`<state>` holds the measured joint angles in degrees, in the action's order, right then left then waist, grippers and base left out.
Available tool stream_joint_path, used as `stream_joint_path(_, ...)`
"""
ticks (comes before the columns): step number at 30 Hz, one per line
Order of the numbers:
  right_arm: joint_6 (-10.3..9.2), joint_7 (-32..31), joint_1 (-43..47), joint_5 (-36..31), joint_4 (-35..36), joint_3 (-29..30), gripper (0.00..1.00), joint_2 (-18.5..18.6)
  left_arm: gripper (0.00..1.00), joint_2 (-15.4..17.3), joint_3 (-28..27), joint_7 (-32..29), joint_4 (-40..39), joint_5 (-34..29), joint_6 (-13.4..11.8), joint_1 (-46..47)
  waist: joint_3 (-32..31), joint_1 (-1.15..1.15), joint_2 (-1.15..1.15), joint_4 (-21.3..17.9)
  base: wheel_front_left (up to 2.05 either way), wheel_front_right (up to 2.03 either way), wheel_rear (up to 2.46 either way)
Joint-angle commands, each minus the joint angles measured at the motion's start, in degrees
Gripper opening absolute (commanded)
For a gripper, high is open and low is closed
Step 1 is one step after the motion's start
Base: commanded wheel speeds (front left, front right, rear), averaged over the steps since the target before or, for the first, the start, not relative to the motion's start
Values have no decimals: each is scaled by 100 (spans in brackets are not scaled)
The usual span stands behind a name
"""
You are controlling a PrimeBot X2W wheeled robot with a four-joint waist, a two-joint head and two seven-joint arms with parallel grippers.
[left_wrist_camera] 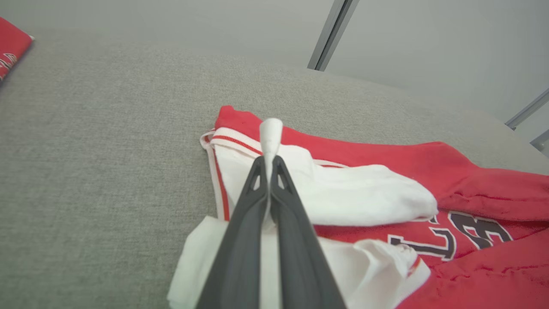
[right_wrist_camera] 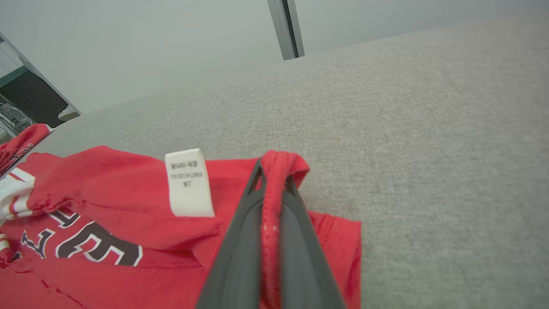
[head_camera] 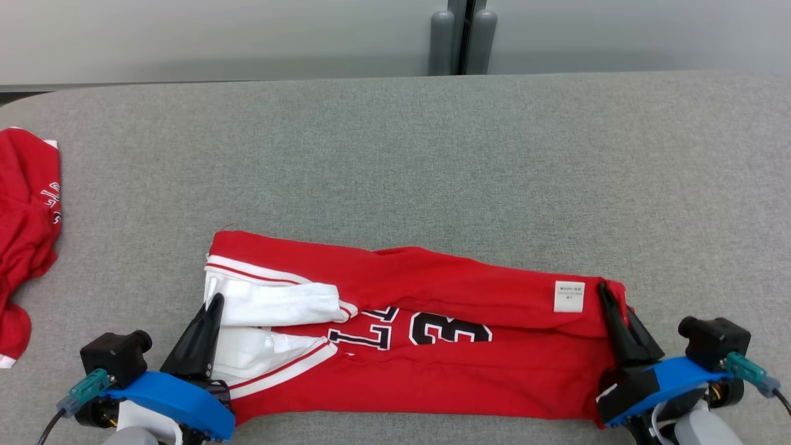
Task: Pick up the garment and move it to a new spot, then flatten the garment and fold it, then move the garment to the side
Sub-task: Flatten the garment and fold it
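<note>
A red garment [head_camera: 432, 371] with white trim and black lettering lies stretched sideways along the near part of the grey table [head_camera: 395, 154]. At its left end, my left gripper [head_camera: 214, 304] is shut on a white fold of the cloth; the left wrist view shows white fabric [left_wrist_camera: 271, 133] pinched between the dark fingers. My right gripper [head_camera: 602, 290] is shut on the red hem at the right end, beside a small white label [head_camera: 569, 296]. In the right wrist view red cloth [right_wrist_camera: 281, 165] bulges out past the fingertips. The far long edge is folded over toward me.
Another red garment [head_camera: 25, 235] lies crumpled at the table's left edge. The grey table stretches wide beyond the garment. A pale wall with two grey upright posts [head_camera: 460, 37] stands behind the table's far edge.
</note>
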<state>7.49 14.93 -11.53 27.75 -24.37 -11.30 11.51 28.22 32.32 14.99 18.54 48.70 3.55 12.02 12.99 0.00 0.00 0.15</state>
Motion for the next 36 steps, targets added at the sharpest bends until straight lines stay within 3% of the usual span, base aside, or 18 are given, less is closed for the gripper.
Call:
stream_joint_path(1,1,27,152,32,50,41,22,-26,36,-82,-111,27,36,-87,-13,-57,-51,0,0,12,0,0,0)
stream_joint_path(2,1,28,218,13,64,75,51,-28,100,-140,-197,27,57,-148,-27,-75,-81,0,0,23,0,0,0)
stream_joint_path(3,1,30,277,-2,84,116,100,-44,100,-192,-285,27,70,-227,-42,-108,-115,0,0,32,0,0,0)
stream_joint_path(8,1,32,584,-56,379,396,100,-106,100,-521,-921,27,-85,-803,-7,-329,-265,0,0,50,0,0,0)
stream_joint_path(13,1,32,732,-174,645,690,100,-116,100,-1020,-1917,27,-529,-1713,-67,-658,-373,0,0,57,0,0,0)
stream_joint_path(20,2,-313,490,-361,249,916,100,-180,100,-1755,-3035,27,-1092,-3105,-6,-949,-401,0,0,129,0,0,0)
stream_joint_path(29,1,-751,455,-450,-486,1063,100,-477,100,-2241,-3654,27,-1350,-4345,26,-1075,-304,0,0,251,0,0,0)
stream_joint_path(35,2,-826,593,-437,-682,936,100,-626,100,-2321,-3796,27,-1315,-4547,15,-1111,-273,0,0,247,0,0,0)
stream_joint_path(36,2,-808,611,-427,-664,862,42,-652,100,-2331,-3818,27,-1303,-4567,24,-1109,-271,0,0,242,0,0,0)
